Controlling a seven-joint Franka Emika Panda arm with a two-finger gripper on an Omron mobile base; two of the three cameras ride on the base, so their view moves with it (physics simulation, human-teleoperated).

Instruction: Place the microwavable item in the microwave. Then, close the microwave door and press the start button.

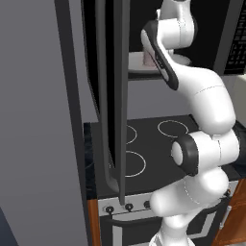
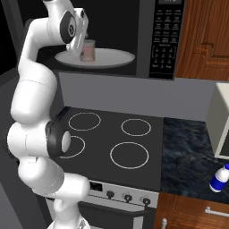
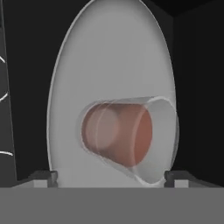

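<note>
The tumbler (image 3: 127, 138) stands on the turntable plate (image 2: 112, 58) inside the microwave (image 2: 167, 38), the tool (image 3: 111, 177) spread wide either side of it, so next comes backing out and swinging the door (image 1: 113, 96) shut.

Premises: a domestic kitchen, rendered. Evidence: a black four-ring cooktop (image 2: 112, 138) with control knobs (image 2: 127, 197) along its front and an oven handle beneath; a dark microwave (image 2: 147, 40) mounted above it, door (image 1: 113, 96) swung open, keypad panel (image 2: 166, 38) at right; wooden cabinet doors (image 2: 203, 40); a dark marbled counter (image 2: 188, 156) carrying a cream toaster oven (image 2: 222, 125) and a small blue-capped bottle (image 2: 220, 179).
</note>
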